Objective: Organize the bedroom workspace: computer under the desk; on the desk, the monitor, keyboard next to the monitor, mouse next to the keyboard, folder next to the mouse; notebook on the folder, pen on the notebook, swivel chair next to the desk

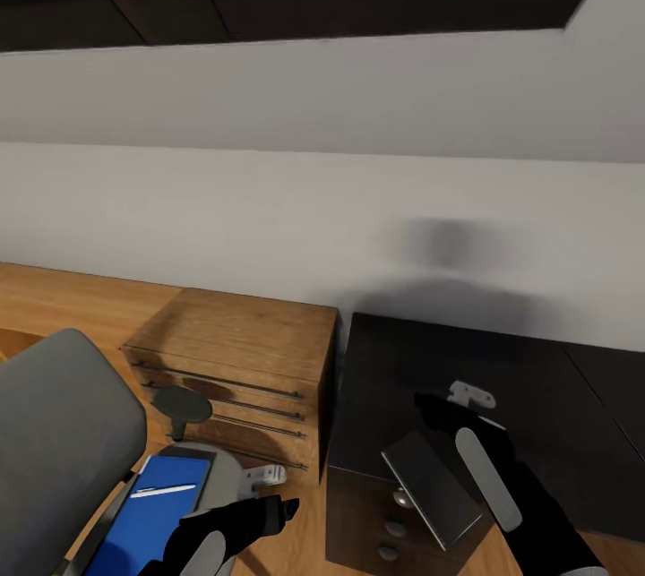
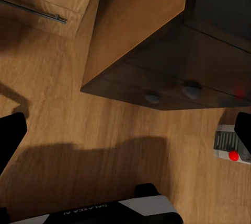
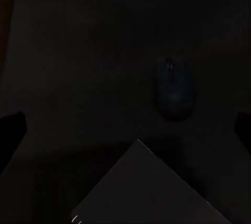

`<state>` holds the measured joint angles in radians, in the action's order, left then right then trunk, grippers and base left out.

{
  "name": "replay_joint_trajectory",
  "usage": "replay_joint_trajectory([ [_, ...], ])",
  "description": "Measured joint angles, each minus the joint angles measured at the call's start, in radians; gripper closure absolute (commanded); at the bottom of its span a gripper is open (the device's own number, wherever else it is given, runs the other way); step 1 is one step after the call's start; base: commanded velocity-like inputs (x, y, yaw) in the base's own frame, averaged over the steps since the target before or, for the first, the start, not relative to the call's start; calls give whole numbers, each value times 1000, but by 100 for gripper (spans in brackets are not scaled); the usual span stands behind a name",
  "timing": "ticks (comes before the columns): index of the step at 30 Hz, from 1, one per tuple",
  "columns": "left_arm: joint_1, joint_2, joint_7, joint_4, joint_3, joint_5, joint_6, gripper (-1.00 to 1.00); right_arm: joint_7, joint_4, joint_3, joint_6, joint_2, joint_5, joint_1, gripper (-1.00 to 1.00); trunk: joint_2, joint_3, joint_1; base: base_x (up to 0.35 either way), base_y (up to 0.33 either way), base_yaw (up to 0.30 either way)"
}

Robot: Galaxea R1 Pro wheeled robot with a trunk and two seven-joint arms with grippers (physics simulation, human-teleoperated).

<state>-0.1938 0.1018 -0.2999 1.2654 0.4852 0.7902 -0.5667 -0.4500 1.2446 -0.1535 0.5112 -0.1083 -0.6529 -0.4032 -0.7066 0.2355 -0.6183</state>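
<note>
a thin flat grey notebook (image 1: 432, 488) lies at the near corner of the black-topped desk (image 1: 537, 397), with the right gripper (image 1: 445, 410) open over the desk beside it, and the slab juts out over the desk's edge and drawer unit. the right wrist view shows the same notebook (image 3: 149, 190) close under the camera, with a small rounded black mouse (image 3: 174, 88) lying on the dark desk surface (image 3: 78, 51) beyond it, apart from the slab. the round silver knobs (image 1: 392, 527) of the drawer unit show just below the notebook in the head view.

the left gripper (image 1: 273, 511) hangs low over the light wood plank floor (image 1: 54, 303), its fingers spread apart with nothing between them. just beside it stands the grey upholstered swivel chair (image 1: 63, 433), and a flat bright blue folder (image 1: 148, 518) lies on its seat with a slim white pen (image 1: 162, 491) on top. a low light-wood cabinet with dark bar handles (image 1: 242, 361) stands against the white wall, between the chair and the desk. in the left wrist view a small light grey computer case with a red light (image 2: 230, 148) sits on the floor near the dark drawer unit (image 2: 172, 85).
</note>
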Motion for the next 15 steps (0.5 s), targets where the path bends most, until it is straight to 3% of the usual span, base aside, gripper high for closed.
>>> replay_joint_trajectory([
  [9,0,-2,1,0,2,0,0,-100,0,-23,0,0,2,69,-26,-100,0,0,0,0,0,0],
  [12,0,-3,2,0,4,0,0,-100,1,-64,0,0,4,104,-76,-100,0,0,0,0,0,0],
  [15,0,-2,2,1,3,0,0,-100,1,-116,1,-1,4,113,-127,-100,0,0,0,0,0,0],
])
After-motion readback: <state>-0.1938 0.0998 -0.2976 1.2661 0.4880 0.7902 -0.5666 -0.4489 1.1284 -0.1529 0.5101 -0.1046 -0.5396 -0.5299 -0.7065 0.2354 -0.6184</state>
